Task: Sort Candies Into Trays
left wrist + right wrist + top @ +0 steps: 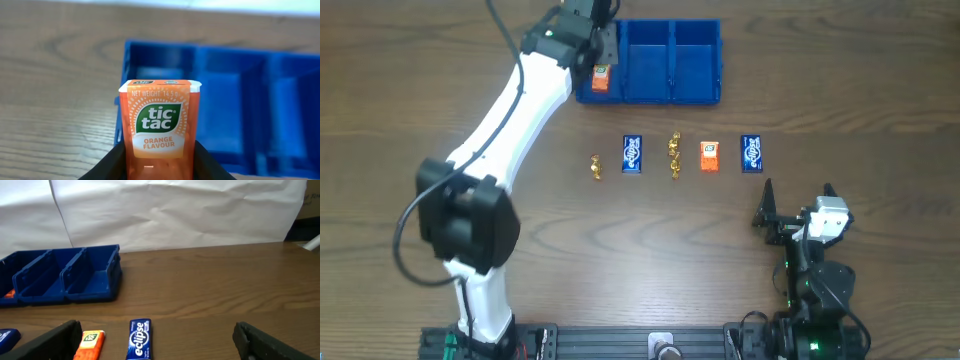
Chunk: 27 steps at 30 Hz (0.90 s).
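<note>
While clamped on an orange candy box [160, 120], hangs at the left end of the blue tray [660, 98] (left claw [601, 78]), leaving right claw [797, 200] parked near its base, fingers apart, beside a row of six candies [674, 155] on the surface [880, 100].

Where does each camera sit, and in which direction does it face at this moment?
Top view: fixed above the table, looking down; both arms show, the left tool at the blue tray, the right tool open near its base.
Left wrist view: on the left wrist, facing the tray past the orange candy box it grips; its two fingers show.
Right wrist view: on the right wrist, low, facing across the table; its open fingers show.
Shared: all three show the blue tray.
</note>
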### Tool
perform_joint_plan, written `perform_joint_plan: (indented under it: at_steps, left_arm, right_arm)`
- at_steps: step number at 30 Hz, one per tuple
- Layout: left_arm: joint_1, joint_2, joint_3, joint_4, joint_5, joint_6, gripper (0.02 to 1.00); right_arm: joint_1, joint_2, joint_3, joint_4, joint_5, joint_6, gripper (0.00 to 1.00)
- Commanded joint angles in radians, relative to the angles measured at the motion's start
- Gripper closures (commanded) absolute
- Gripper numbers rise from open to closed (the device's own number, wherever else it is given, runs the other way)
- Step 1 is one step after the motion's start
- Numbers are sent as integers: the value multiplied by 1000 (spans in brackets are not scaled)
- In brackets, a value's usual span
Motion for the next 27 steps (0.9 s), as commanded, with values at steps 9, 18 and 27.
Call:
perform_joint_plan:
  at_steps: [9, 18, 27]
  left_arm:
    - [16, 93, 3, 5, 25, 23, 553]
    - [11, 87, 6, 34, 28, -6, 84]
    - [-272, 50, 47, -40, -45, -204, 69]
  right_arm:
    - [-3, -8, -5, 1, -5, -13, 1]
    - [-3, -8, -5, 0, -5, -13, 1]
    - [-3, -8, -5, 1, -5, -13, 1]
